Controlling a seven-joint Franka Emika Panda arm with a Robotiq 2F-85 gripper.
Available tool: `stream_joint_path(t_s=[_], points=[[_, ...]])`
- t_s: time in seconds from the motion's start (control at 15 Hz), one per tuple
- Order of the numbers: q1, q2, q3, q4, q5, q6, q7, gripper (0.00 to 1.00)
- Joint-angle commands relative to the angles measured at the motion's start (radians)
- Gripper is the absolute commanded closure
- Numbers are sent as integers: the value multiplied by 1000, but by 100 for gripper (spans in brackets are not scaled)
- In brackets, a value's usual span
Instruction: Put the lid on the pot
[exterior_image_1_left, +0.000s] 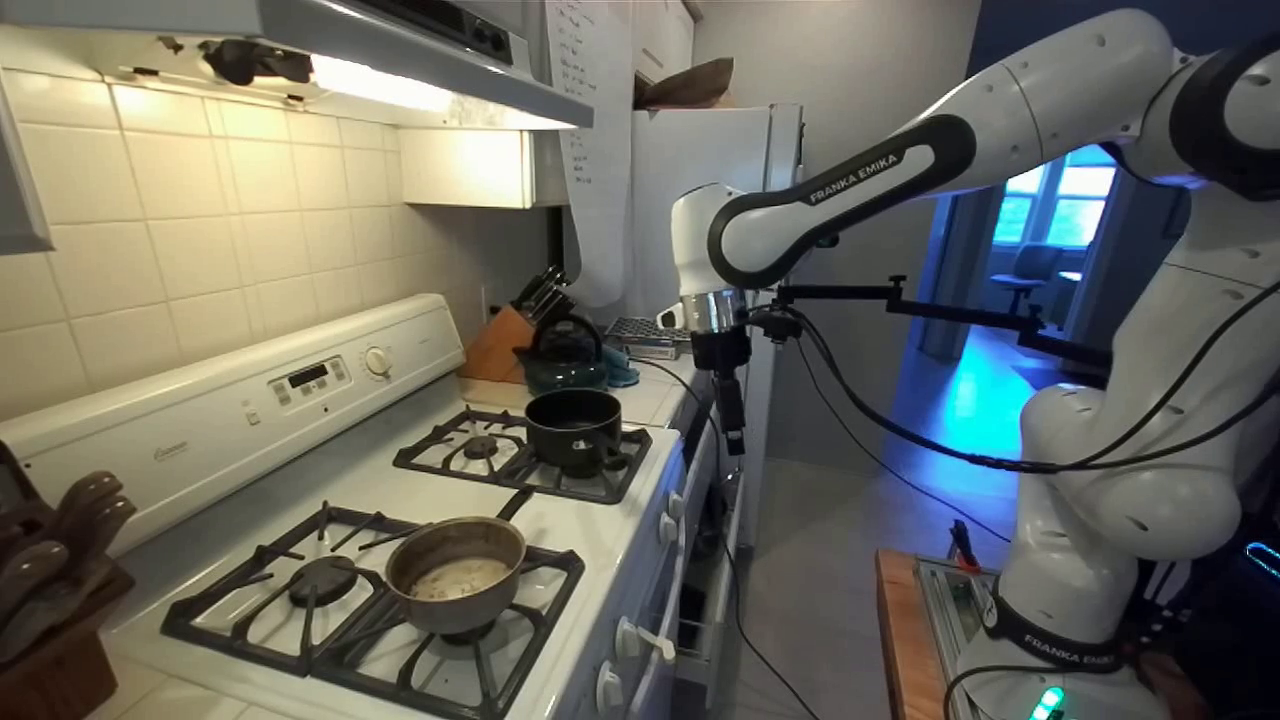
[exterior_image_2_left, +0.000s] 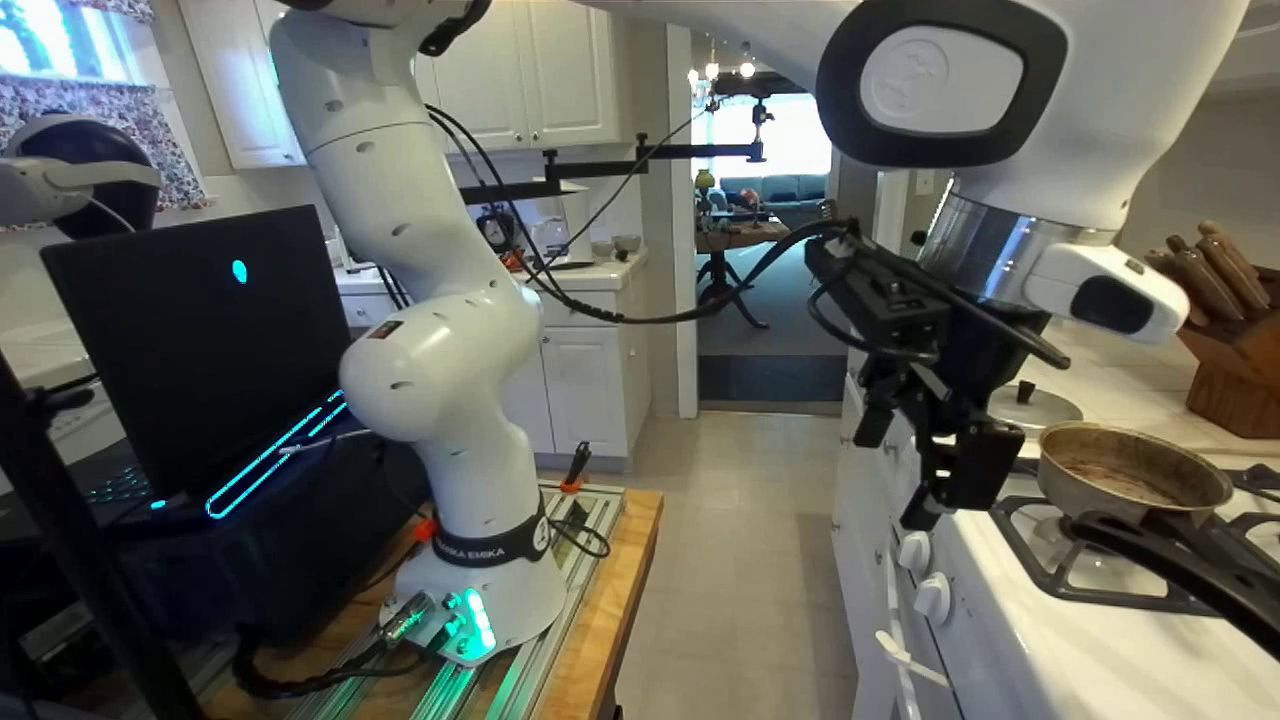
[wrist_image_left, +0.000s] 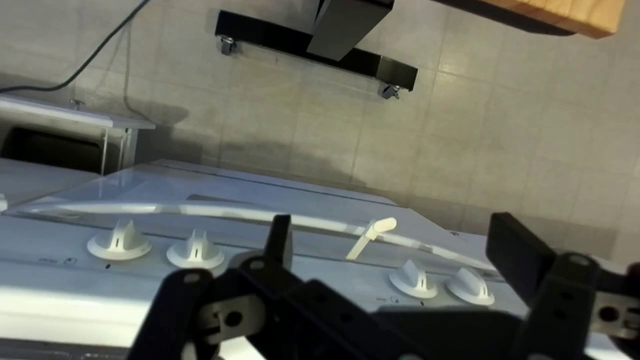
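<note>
I see the tan-lined pot (exterior_image_1_left: 450, 615) upright on the stove (exterior_image_1_left: 400, 490) — the silver lid (exterior_image_2_left: 1042, 408), dome up, just beside the stove.

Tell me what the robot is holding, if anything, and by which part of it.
Nothing is held: the black two-fingered hand stands open and empty, and the round silver metal lid lies outside its grasp.

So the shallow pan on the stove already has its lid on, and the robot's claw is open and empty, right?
Not quite: the lid isn't on; it lies beyond the uncovered shallow pan in an exterior view. The gripper is indeed open and empty.
</note>
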Motion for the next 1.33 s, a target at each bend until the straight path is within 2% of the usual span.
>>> stream_joint_path(t_s=[0.0, 0.27, 0.73, 0.8, 1.27], points=[[15, 58, 48, 50, 56, 95, 24, 0], [58, 117, 110, 62, 109, 190, -14, 0], [107, 229, 211, 114, 144, 266, 9, 0], [94, 187, 207, 77, 119, 257, 5, 0], [96, 217, 220, 103, 119, 261, 5, 0]])
